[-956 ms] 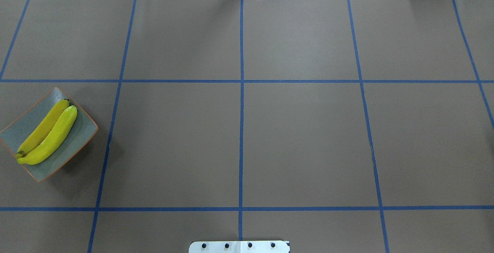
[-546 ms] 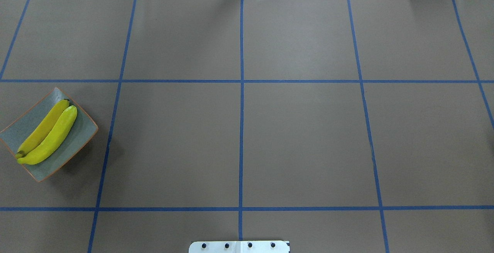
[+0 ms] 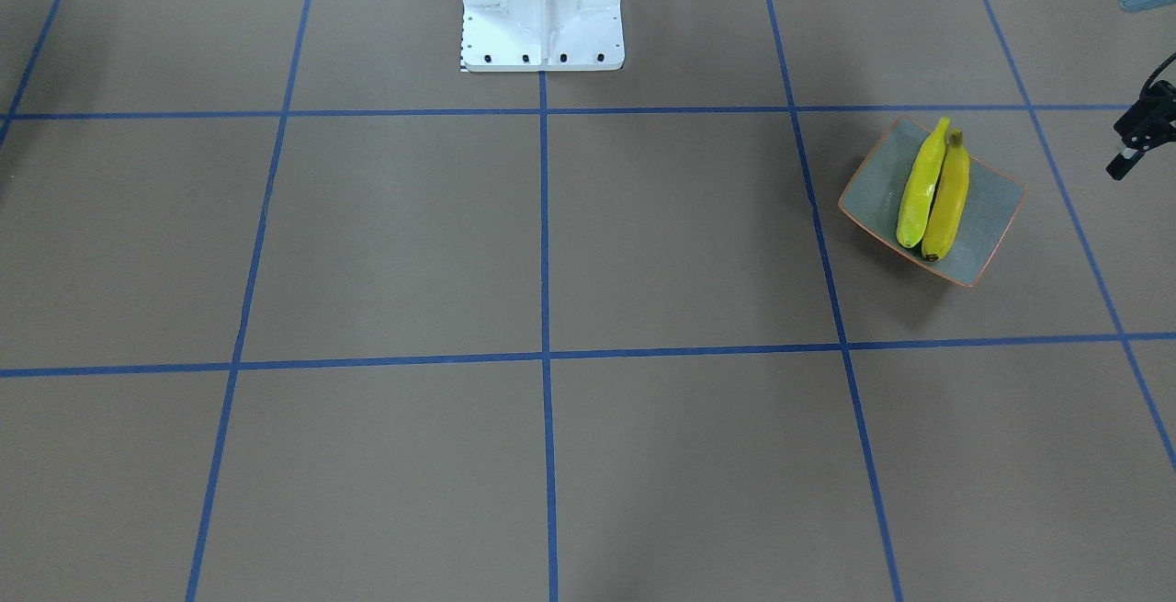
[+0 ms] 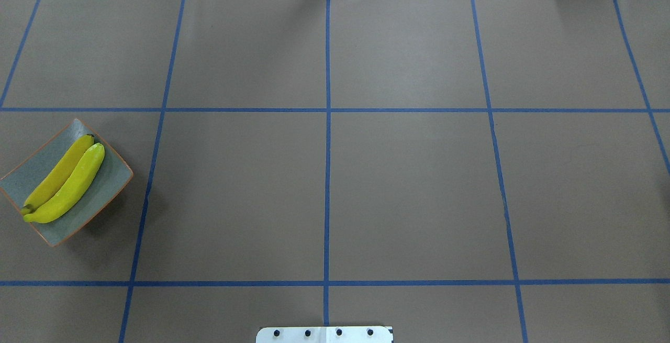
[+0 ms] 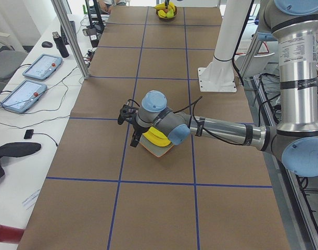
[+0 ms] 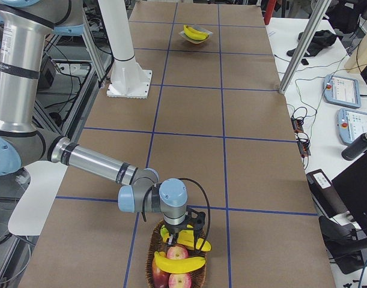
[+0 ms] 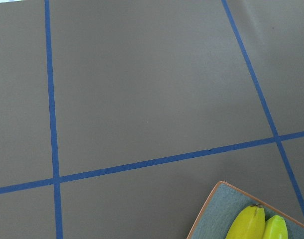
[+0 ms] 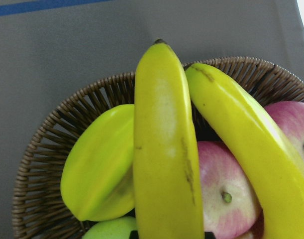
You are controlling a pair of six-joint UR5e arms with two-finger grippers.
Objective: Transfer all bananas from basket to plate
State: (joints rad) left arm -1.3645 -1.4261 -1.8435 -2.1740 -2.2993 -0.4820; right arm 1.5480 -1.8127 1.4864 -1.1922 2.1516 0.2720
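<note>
Starting at the table's right end, the wicker basket (image 8: 45,154) sits nearest. It holds two bananas, pink-red apples (image 8: 226,199), a ribbed yellow-green fruit (image 8: 99,169) and a sliver of something green at the bottom edge. The central banana (image 8: 164,149) lies uppermost and runs straight up the right wrist view. The second banana (image 8: 251,149) slants beside it, and the two touch near their tips. Both are glossy bright yellow with thin brown streaks, and the central one ends in a dark tip.

The right gripper (image 6: 184,236) hangs low over the basket, just above the fruit. Dark bits of its fingers (image 8: 133,234) show on either side of the central banana at the picture's bottom edge. Whether they press on it I cannot tell.

Farther along the brown table (image 4: 408,186), past the white robot base (image 3: 542,5), the plate (image 4: 99,191) rests near the left end. On it lie a deeper yellow banana (image 4: 57,173) and a paler greenish banana (image 4: 70,186), touching side by side roughly parallel to two of the plate's edges.

The left gripper (image 3: 1135,142) is near the plate but apart from it, cut off by the front view's edge, with its jaws wide open. From the left end, the arm's wrist covers much of the plate. The left wrist view catches only one corner of the plate and two banana tips.
</note>
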